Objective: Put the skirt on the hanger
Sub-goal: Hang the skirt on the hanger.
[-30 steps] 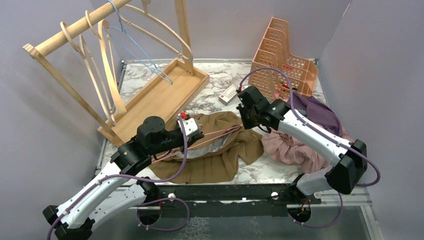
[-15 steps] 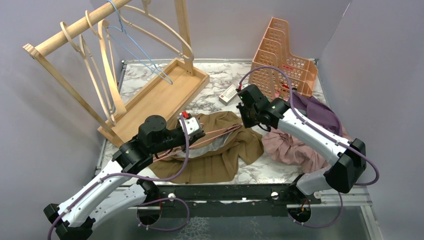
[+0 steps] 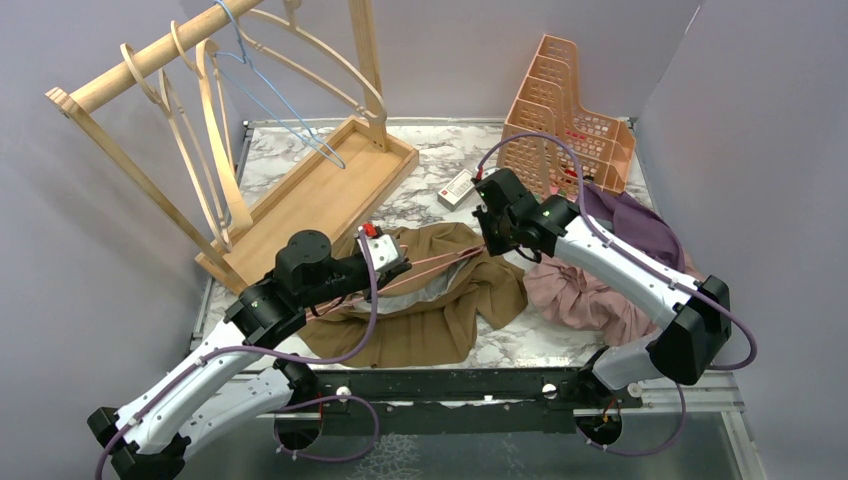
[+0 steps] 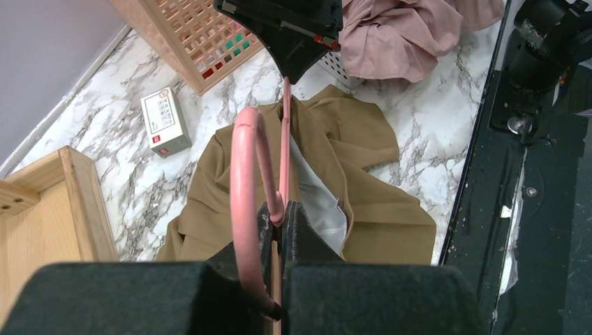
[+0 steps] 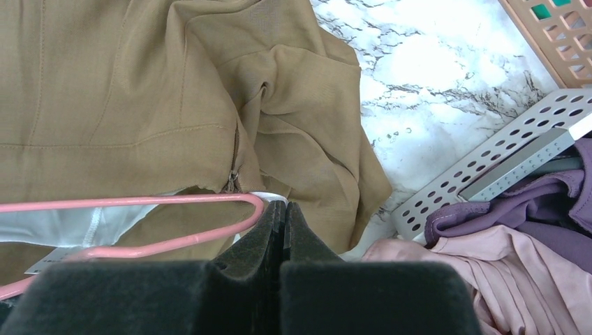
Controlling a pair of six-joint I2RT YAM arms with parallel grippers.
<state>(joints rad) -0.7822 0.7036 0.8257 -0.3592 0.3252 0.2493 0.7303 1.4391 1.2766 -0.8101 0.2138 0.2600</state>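
Pinched pink hanger (image 4: pixel 244 174) above the skirt (image 3: pixel 430 335) with left gripper (image 4: pixel 280 209) clenched at hook, right gripper (image 5: pixel 285 207) clenched on the skirt's waist edge beside the tip, likely steadying it for threading.

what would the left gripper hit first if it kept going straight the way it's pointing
Most likely the right gripper, which pinches the skirt's waist edge by the far end of the pink hanger that the left gripper holds near its hook. The rest of the brown skirt seems to lie lower, under that line, though depth is hard to judge.

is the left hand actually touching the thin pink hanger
Touching. The left wrist view shows the left hand shut on the thin pink hanger just below its hook.
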